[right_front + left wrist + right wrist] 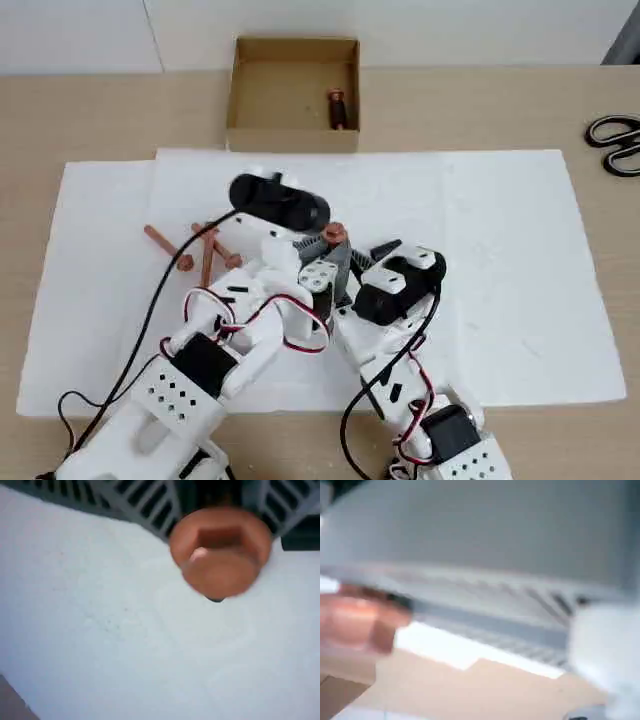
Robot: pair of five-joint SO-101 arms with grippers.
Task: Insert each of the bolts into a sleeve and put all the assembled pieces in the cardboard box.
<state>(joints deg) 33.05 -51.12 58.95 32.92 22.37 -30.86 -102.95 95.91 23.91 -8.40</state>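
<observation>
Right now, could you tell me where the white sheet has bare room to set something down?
The white sheet is bare right of the arms, toward the scissors, and in the strip before the cardboard box. Crowded: the centre, where both arms meet, and the loose bolts beside them.

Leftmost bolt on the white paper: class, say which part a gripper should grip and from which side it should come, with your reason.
Probably the shank of the leftmost bolt, near its free left end, from straight above with the jaws across it. It lies flat on the white paper, and its other end sits close to the neighbouring bolts.
</observation>
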